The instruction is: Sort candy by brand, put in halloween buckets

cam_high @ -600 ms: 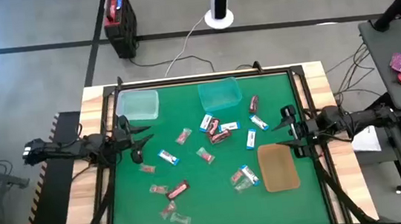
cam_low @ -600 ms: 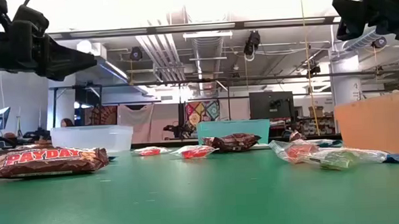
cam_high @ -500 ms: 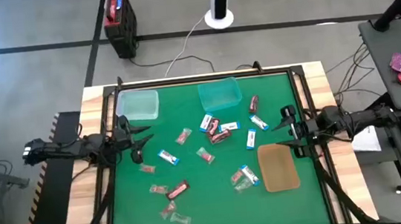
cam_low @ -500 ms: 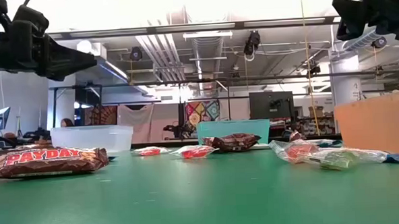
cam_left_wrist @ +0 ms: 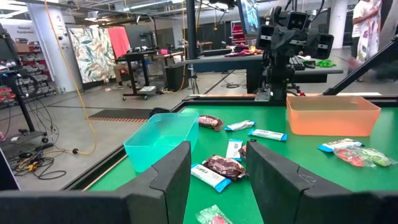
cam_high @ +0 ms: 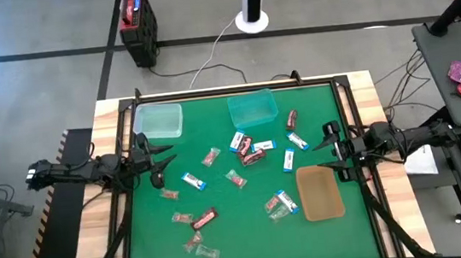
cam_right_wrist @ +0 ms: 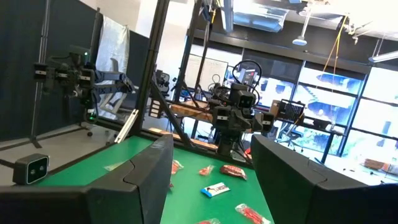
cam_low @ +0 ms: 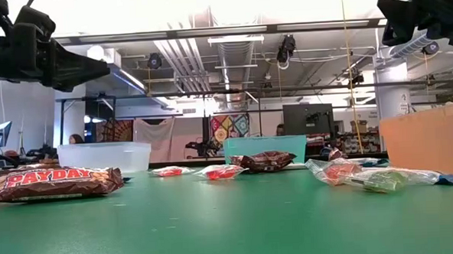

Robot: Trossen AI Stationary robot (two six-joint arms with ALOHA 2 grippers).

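The candy lies scattered on the green mat: dark red-brown bars point(cam_high: 204, 219) point(cam_low: 53, 183), white-and-blue packets point(cam_high: 193, 181) point(cam_left_wrist: 209, 176) and clear twists with red sweets point(cam_high: 236, 179). Three halloween buckets stand on the mat: a pale mint one point(cam_high: 158, 120) and a teal one point(cam_high: 251, 108) near the far edge, and a shallow amber tray point(cam_high: 319, 193) at the right. My left gripper point(cam_high: 158, 162) hovers open above the mat's left edge. Over the right edge my right gripper point(cam_high: 328, 146) also stands open, nothing between its fingers point(cam_right_wrist: 149, 168).
A black frame point(cam_high: 235, 89) runs round the mat, with wooden table margins beyond it. Most candy lies in the middle and toward the near side; bare mat shows at the near right corner point(cam_high: 345, 241). The room's desks and cables lie beyond the table.
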